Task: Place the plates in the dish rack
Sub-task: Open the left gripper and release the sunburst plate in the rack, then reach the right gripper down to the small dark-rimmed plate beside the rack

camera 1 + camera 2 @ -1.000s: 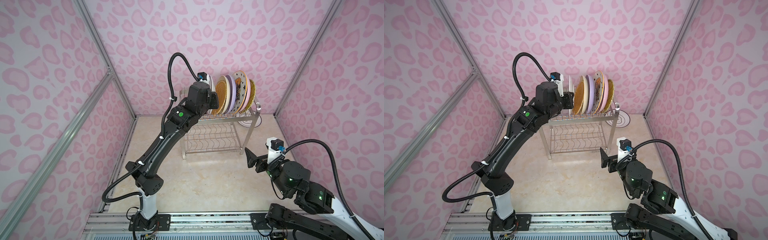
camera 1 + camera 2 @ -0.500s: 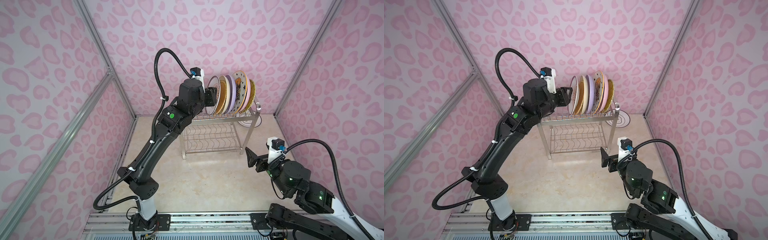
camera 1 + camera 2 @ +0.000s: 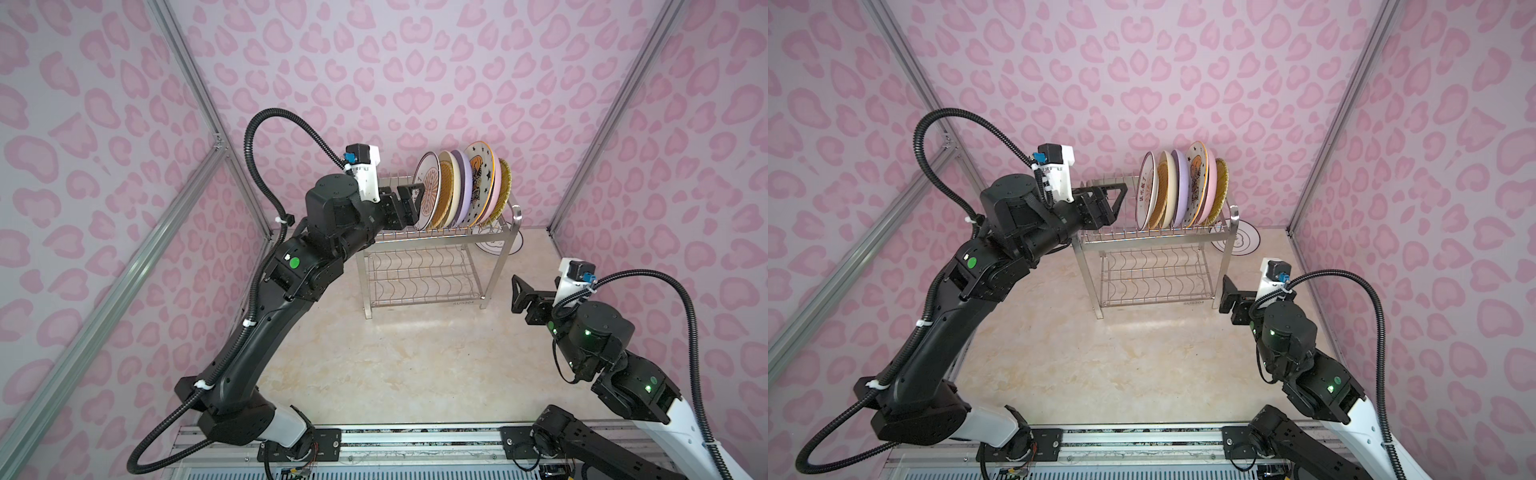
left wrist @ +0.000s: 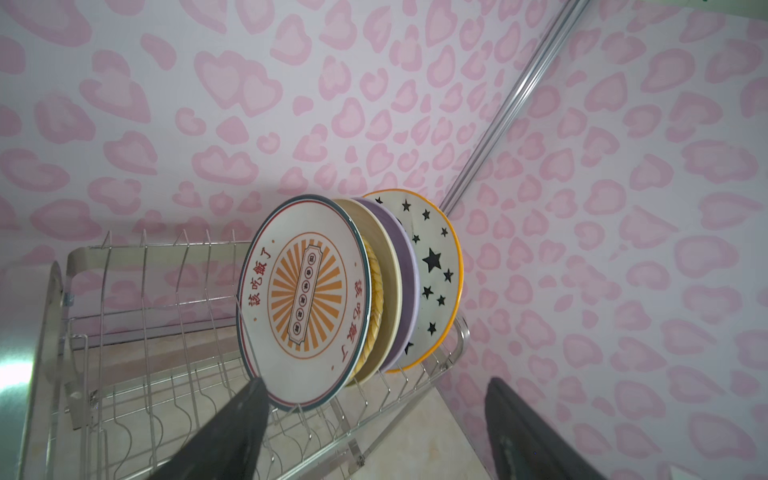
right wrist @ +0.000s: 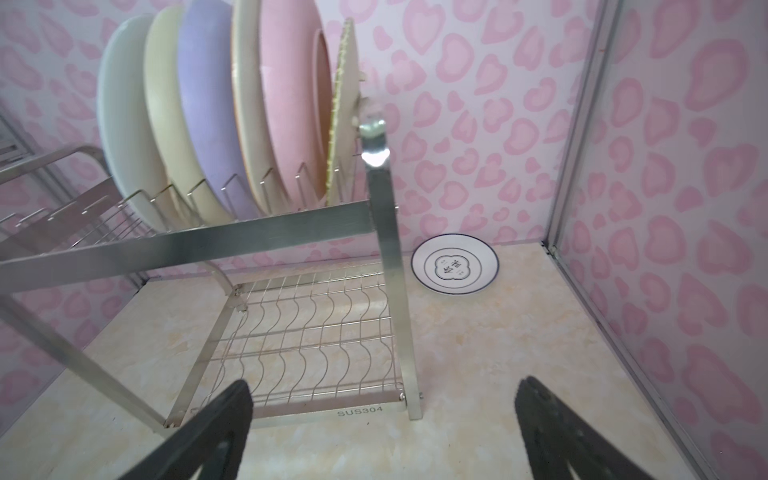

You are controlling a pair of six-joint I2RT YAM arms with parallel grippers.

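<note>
At 12 o'clock on the bench (image 3: 374, 365), taking 12 as the back wall in both top views, stands the dish rack (image 3: 440, 240). Seven plates stand on edge between the prongs of its upper tier, crowded toward the 3 o'clock end and leaning that way. From 9 o'clock to 3 o'clock they are the printed plate (image 4: 305, 299) with a dark rim and an orange sunburst, a wicker plate (image 4: 375, 282), the cream plate (image 4: 390, 266), the lilac plate (image 4: 406, 262), the star-patterned plate (image 4: 436, 266) with an orange rim, the pink plate (image 5: 291, 104) and a second wicker plate (image 5: 345, 104) against the end post.

An eighth, the dark-rimmed plate (image 5: 455, 264), lies flat on the bench at the rack's 3 o'clock side, close to the back wall and partly behind the rack's post in both top views.

The left end effector (image 4: 376, 386) is level with the upper tier at 9 o'clock of the row, just beside the printed plate's face. Its fingers are spread wide and grip nothing. In a top view a gap shows between it and that plate.

The right end effector (image 5: 384, 384) hangs above the bench at about 4 o'clock of the rack, apart from it and pointed toward it. Its fingers are spread wide and it carries nothing.
</note>
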